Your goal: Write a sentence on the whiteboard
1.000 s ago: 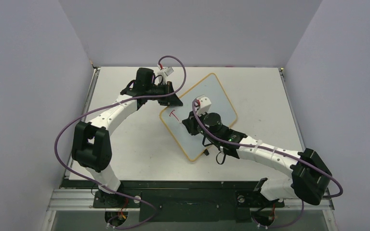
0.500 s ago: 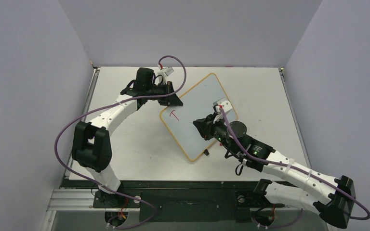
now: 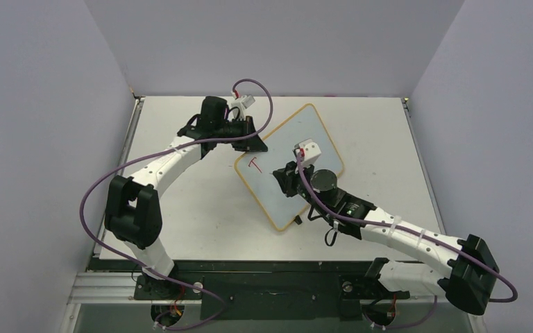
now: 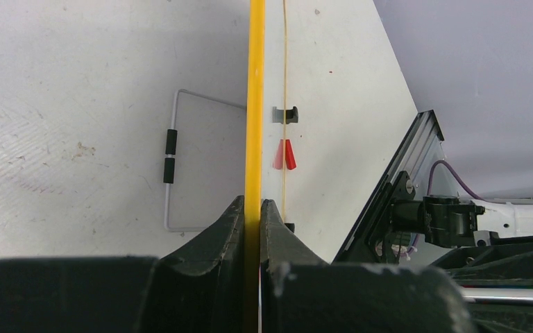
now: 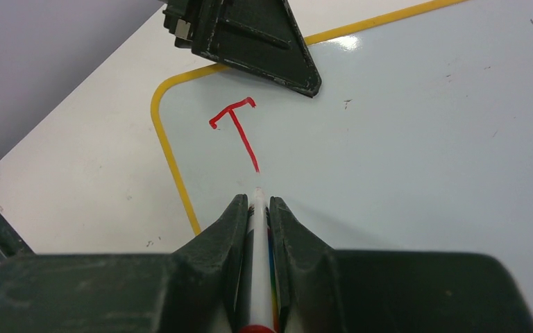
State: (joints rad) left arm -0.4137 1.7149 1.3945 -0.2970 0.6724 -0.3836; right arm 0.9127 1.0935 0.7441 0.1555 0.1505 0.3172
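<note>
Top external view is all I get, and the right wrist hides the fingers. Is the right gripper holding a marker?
Observer: Yes. The right wrist view shows the right gripper shut on a white marker.
Operator: Where is its tip?
Observer: Just below the foot of the red T, with a small gap between them. I cannot tell whether it touches the whiteboard.
Operator: And the left gripper, clamped or only resting?
Observer: Clamped. The left wrist view shows the left gripper shut on the board's yellow edge, one finger on each side.
</note>
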